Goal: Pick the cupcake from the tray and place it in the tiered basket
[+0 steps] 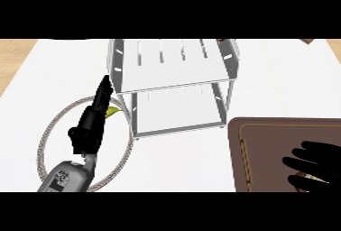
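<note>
white worktop (pixel 279 81), seen steeply from above. a two-tier wire basket (pixel 173 67) stands at the middle of the far edge, its long axis running left to right; both tiers show bare slatted floors with nothing in them. a brown tray (pixel 266 153) lies at the near right corner. a round plate (pixel 48 135) with a rope-like rim lies by the near left edge, just beside the basket's left foot.

the right robot hand (pixel 320 164) hangs over the right part of the tray, partly cut by the view's edge; it is open, fingers spread, not closed on anything. the left robot hand (pixel 93 122) rests open over the plate, fingers straight and pointing to the far edge. a small yellow-green thing (pixel 114 112) on the plate peeps out beside it.

the cupcake is partly in sight, between and under the fingers of the right robot hand. this hand is the nearer one to the tray. from it the basket lies toward the far edge and to the left, well apart, so the carry would run diagonally across the worktop.
</note>
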